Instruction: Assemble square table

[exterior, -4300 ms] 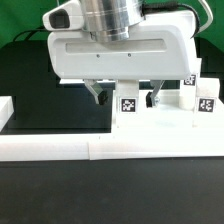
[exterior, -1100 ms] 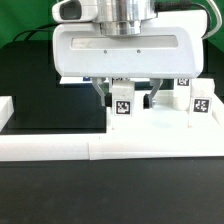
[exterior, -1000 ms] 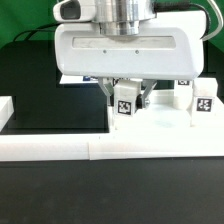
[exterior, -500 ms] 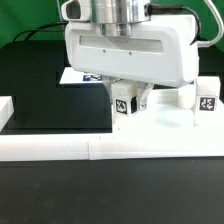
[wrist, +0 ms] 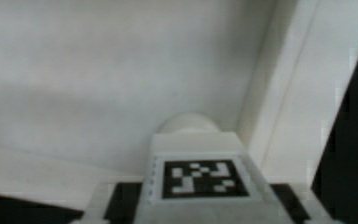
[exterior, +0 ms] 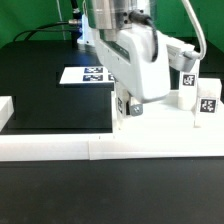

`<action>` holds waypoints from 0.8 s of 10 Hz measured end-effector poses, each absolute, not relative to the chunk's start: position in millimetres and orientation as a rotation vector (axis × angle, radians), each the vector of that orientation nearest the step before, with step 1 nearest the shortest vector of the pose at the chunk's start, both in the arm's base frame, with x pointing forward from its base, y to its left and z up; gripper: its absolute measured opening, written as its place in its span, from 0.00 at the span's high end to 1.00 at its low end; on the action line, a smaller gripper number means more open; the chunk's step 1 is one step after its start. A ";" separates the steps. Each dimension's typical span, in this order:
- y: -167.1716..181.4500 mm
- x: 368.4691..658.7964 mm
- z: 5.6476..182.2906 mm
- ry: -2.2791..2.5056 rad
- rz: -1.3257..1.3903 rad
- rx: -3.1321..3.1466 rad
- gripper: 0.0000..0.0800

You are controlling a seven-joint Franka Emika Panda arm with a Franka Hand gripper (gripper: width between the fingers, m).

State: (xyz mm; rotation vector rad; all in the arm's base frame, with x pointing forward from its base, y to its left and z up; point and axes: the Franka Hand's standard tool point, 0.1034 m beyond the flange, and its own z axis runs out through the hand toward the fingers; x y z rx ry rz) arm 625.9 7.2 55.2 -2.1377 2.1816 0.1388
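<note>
Gripper [exterior: 126, 106] clamped on small white tagged leg [wrist: 199, 160], I'm screwing it into thick white square tabletop [wrist: 105, 80] below; 2 legs [exterior: 204, 103] beside, already fitted

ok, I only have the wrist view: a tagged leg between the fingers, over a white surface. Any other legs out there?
Observer: Two. A farther leg and a nearer leg stand on the exterior view's right of the gripper, apart from it.
Operator: Where's the marker board?
Observer: The marker board lies flat on the black table behind the arm, toward the exterior view's left.
Operator: Anything in front of the slab?
Observer: A low white border wall runs along the front edge of the slab.
</note>
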 end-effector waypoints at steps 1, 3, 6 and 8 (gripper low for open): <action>7.6 626.5 55.3 2.321 0.153 -1.982 0.66; 7.0 627.1 55.9 2.508 0.155 -1.759 0.66; 6.3 626.3 56.2 2.564 0.148 -1.696 0.66; 5.6 624.9 55.9 2.580 0.149 -1.687 0.62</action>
